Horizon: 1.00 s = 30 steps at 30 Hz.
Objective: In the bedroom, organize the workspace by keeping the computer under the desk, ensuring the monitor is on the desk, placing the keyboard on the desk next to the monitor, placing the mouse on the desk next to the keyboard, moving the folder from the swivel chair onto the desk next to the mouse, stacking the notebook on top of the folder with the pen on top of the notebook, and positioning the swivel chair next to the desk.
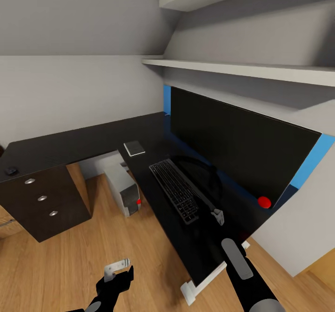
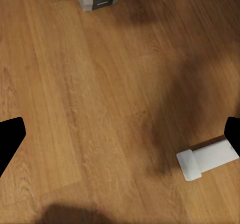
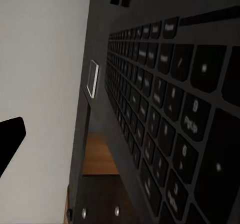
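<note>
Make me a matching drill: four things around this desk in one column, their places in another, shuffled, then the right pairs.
Things:
1. keyboard
2. computer
3. mouse
4. notebook

Places:
A. on the floor under the desk
B. at the far left end of the desk
C. in front of the monitor
D. at the desk's inner corner

Pairs: 1-C, 2-A, 3-B, 4-D

Your desk (image 1: 70, 144) carries the monitor (image 1: 232, 144), keyboard (image 1: 177, 190), notebook (image 1: 134, 148) and mouse (image 1: 11, 170); the computer (image 1: 123, 186) stands on the floor (image 1: 93, 256).
</note>
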Available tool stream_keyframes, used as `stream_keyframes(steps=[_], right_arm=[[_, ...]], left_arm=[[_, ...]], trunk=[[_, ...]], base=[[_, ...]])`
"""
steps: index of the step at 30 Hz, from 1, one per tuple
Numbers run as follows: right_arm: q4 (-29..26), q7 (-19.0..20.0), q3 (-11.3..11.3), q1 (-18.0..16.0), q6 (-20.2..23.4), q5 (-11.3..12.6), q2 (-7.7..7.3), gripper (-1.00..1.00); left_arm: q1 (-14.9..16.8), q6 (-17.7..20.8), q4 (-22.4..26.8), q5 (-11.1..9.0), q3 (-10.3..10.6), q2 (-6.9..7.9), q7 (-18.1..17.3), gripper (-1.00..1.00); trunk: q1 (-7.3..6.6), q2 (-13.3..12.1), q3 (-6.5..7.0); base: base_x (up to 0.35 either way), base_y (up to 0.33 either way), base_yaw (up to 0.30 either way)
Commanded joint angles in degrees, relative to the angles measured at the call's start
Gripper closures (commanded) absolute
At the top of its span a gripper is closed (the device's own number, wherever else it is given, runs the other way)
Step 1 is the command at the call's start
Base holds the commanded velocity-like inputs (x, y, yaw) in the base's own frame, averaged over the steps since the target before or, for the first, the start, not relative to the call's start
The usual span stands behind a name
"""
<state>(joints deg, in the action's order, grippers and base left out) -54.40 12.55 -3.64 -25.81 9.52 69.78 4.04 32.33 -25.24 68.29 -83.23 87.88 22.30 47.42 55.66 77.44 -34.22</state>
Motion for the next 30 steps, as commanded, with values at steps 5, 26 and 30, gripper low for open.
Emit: stream_keyframes(steps=[5, 26, 30], right_arm=[[0.0, 0.1, 0.0, 0.0, 0.2, 0.5, 0.01, -1.00], [0.0, 0.1, 0.0, 0.0, 0.2, 0.4, 0.01, -1.00], [0.0, 0.1, 0.0, 0.0, 0.2, 0.4, 0.01, -1.00]], left_arm=[[0.1, -0.2, 0.1, -0.2, 0.2, -0.04, 0.1, -1.00], [0.1, -2.1, -1.2, -0.3, 0.3, -0.21, 0.1, -1.00], [0.1, -2.1, -1.4, -0.3, 0.3, -0.23, 0.1, -1.00]], trunk=[[0.00, 0.0, -0.05], [0.00, 0.0, -0.05], [0.00, 0.0, -0.05]], base=[[0.000, 0.000, 0.000], [0.000, -0.078, 0.000], [-0.006, -0.006, 0.000]])
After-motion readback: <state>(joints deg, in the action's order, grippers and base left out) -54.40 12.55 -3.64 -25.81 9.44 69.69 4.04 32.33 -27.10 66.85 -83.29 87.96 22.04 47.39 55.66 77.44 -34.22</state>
